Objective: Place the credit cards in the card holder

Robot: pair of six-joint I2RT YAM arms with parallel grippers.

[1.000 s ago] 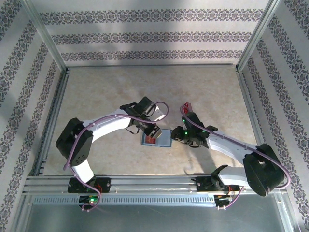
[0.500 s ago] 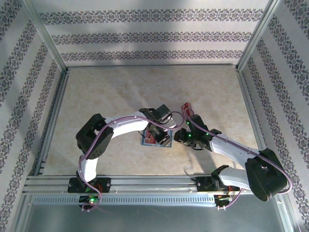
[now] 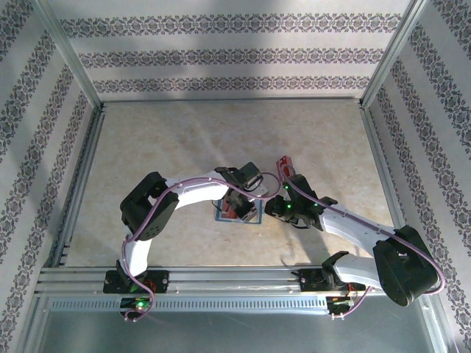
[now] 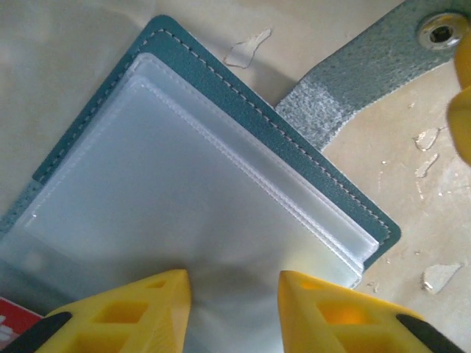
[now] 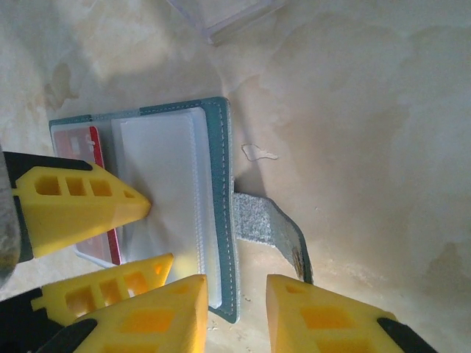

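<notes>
Left hand (image 4: 232, 288) nearer open teal card holder (image 4: 206, 184)

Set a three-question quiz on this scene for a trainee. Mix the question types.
1. True or false: the card holder lies folded shut on the table.
2. What colour is the card showing inside the holder? A red, B green, C black.
3. Name the part that sticks out from the holder's edge beside the right tool.

Key: 1 false, it lies open; 2 A; 3 the snap strap.
</notes>
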